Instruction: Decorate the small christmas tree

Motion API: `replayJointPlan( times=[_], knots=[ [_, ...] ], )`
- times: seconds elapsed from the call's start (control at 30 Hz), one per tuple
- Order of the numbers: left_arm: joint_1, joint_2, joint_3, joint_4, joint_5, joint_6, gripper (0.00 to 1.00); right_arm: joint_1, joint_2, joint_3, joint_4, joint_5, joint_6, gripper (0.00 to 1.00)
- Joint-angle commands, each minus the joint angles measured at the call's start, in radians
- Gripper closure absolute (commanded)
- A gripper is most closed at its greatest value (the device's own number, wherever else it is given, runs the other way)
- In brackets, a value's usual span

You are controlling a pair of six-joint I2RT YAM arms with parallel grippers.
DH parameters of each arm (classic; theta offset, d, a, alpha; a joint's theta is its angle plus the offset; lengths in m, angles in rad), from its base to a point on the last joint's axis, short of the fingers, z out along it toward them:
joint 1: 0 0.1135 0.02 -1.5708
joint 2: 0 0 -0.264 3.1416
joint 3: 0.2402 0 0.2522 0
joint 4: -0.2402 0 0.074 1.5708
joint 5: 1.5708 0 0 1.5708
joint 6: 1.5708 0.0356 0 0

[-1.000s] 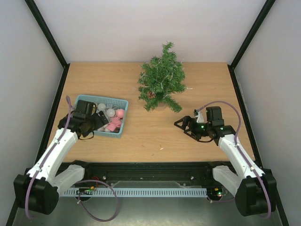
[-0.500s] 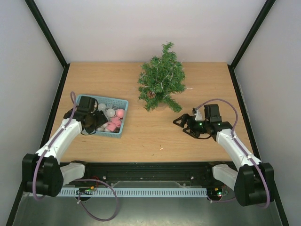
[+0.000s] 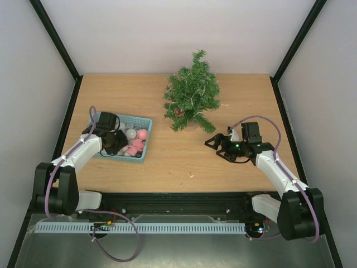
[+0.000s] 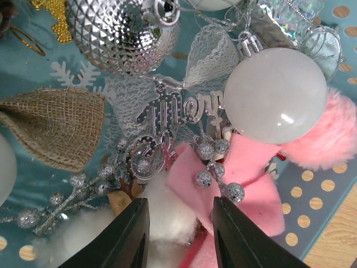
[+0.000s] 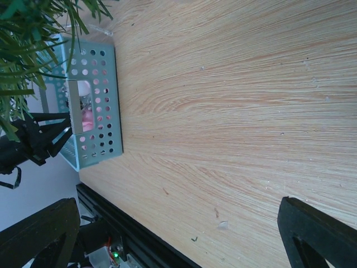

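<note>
Fishing in that heap looks risky to me. See how the left gripper (image 4: pixel 178 234) sits deep in the teal basket (image 3: pixel 143 121), right over the tangle?

What would go wrong?

Everything in there is knotted together. The silver beaded sprig (image 4: pixel 215 167) lies across the pink felt piece (image 4: pixel 251 187), and the silver script ornament (image 4: pixel 184 109) has its loops caught under the white bauble (image 4: pixel 275 103). I reckon a lift from here could drag two or three pieces up at once, or tip the light basket. And soft stuff squashes, so a shallow bite may slip free halfway across the table (image 3: pixel 167 162).

How far apart is the claw, then?

Narrow, not together. The two dark fingers stand with a slim gap, and a tuft of white fluff (image 4: pixel 167 206) fills it, with the edge of the pink felt touching the right-hand finger. Whether they truly pinch the fluff or just flank it, I cannot tell from here.

And the other arm?

The right gripper (image 3: pixel 216 146) hangs over bare wood, jaws spread wide, nothing between them.

Where is the small christmas tree (image 3: pixel 192 92)?

Standing upright at the far middle of the table, well apart from the basket, nearer the right arm. I can make out no bauble hung on it.
</note>
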Motion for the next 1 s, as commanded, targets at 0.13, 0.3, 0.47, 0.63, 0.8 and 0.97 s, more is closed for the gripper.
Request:
replayJointPlan(
  times=[0.13, 0.3, 0.47, 0.63, 0.8, 0.97],
  knots=[
    [0.007, 0.017, -0.009, 0.035, 0.002, 0.009, 0.71, 0.002, -0.021, 0.018, -0.011, -0.017, -0.008, 0.01],
    [0.007, 0.044, -0.025, 0.066, -0.004, 0.008, 0.77, 0.003, -0.030, 0.015, -0.013, -0.019, -0.006, 0.01],
    [0.007, 0.060, -0.037, 0.086, -0.005, 0.012, 0.81, 0.003, -0.043, 0.018, -0.022, -0.014, -0.007, 0.01],
    [0.008, 0.067, -0.045, 0.096, -0.006, 0.014, 0.86, 0.002, -0.056, 0.011, -0.030, -0.010, -0.007, 0.01],
    [0.008, 0.035, -0.021, 0.070, -0.039, 0.009, 0.98, 0.003, -0.072, 0.015, -0.039, -0.006, -0.004, 0.01],
    [0.008, -0.055, 0.067, -0.038, -0.083, 0.042, 0.98, 0.003, -0.088, 0.030, -0.061, 0.000, -0.005, 0.01]
  ],
)
